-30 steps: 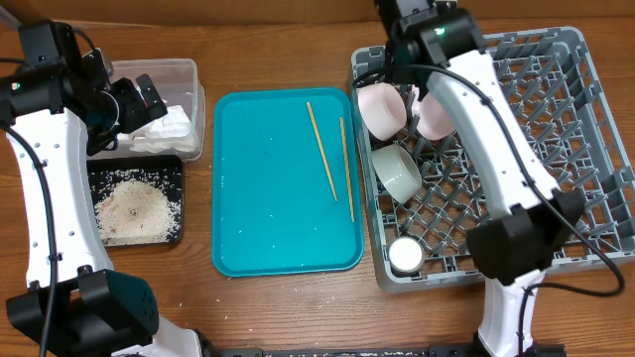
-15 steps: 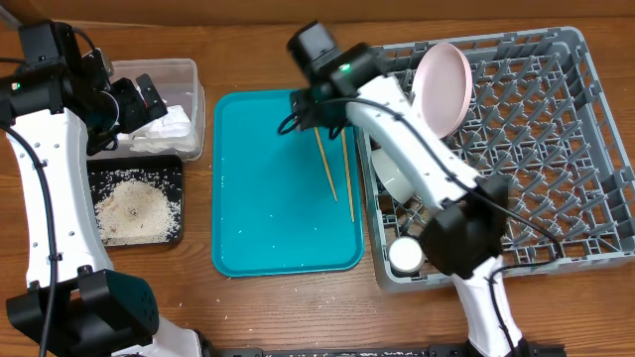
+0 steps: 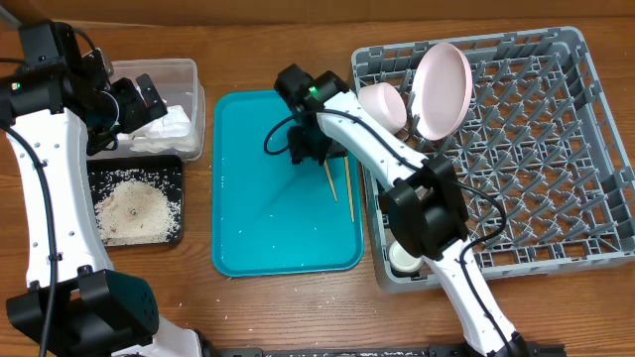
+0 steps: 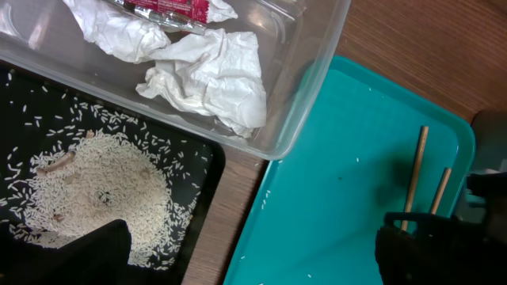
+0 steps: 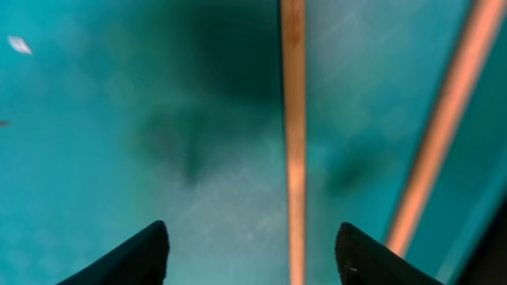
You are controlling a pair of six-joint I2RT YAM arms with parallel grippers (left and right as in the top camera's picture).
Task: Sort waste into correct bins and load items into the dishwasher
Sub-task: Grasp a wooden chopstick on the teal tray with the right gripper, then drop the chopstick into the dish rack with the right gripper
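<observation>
- The right gripper (image 5: 255, 257) hangs low over the teal tray (image 3: 248, 218) in the middle of the bench. Its fingers are spread, with one chopstick (image 5: 293, 142) between them, and nothing is pinched.
- The second chopstick (image 5: 444, 134) slants toward the right finger, so I think this finger may land on it or push it away.
- The stick is thin and lies flat, so the closing fingers may slide over it or roll it.
- The dish rack (image 3: 556, 169) waits at the right edge.
- The left gripper (image 4: 253, 253) is spread and empty, above the clear tub (image 4: 309, 95) and the black tray (image 4: 198, 158) by the left edge.

chopsticks (image 5: 293, 119) blurred, ends cut off
</observation>
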